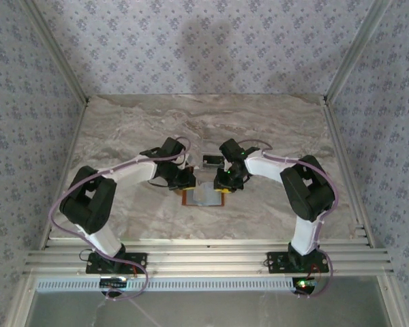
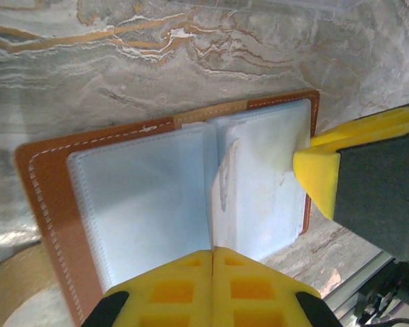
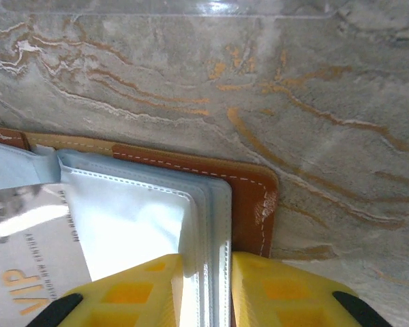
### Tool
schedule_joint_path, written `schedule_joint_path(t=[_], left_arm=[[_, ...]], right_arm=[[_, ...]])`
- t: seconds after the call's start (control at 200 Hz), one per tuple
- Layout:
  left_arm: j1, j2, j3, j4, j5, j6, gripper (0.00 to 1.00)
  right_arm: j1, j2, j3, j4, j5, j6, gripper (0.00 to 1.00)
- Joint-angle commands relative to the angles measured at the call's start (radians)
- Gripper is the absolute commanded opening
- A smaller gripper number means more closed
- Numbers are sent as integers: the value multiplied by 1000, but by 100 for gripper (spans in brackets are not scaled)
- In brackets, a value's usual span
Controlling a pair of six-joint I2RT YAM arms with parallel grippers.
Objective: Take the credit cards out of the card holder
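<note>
From above: spread card holder (image 1: 203, 198) directly beneath left gripper (image 1: 186, 182) and right gripper (image 1: 225, 181).
Left wrist: fingers pressed together, VIP card pinched between, holder just ahead.
Right wrist: barely parted, nipping clear sleeves (image 3: 143, 218); VIP card (image 3: 27, 272) leftward, out of its sleeve. Extraction judged well under way.

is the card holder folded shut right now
No, the card holder lies spread open on the table, with both brown leather halves flat and the pale inner pockets facing up.
</note>
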State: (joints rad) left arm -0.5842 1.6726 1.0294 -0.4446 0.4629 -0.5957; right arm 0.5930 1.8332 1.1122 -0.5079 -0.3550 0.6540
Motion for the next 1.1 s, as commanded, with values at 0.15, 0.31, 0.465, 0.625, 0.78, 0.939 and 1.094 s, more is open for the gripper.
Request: schedule_joint_path(t=[0.15, 0.31, 0.465, 0.625, 0.78, 0.939, 1.094], left_arm=[[4, -59, 142, -288, -128, 183, 1], [1, -56, 259, -378, -148, 322, 0], [-17, -31, 374, -441, -200, 513, 0], [-57, 47, 549, -535, -312, 718, 0], [-113, 153, 729, -613, -376, 978, 0], [-151, 284, 948, -698, -367, 1196, 0], [-151, 405, 1137, -772, -311, 1374, 0]], right_arm=[[-7, -31, -8, -86, 53, -17, 27], [-9, -100, 5, -126, 54, -17, 27], [-27, -177, 32, -193, 81, -16, 27], [-65, -263, 28, -237, 102, -57, 27], [-124, -326, 9, -269, 111, -81, 27], [-186, -386, -30, -286, 110, -101, 27], [-237, -437, -65, -294, 102, -112, 27]])
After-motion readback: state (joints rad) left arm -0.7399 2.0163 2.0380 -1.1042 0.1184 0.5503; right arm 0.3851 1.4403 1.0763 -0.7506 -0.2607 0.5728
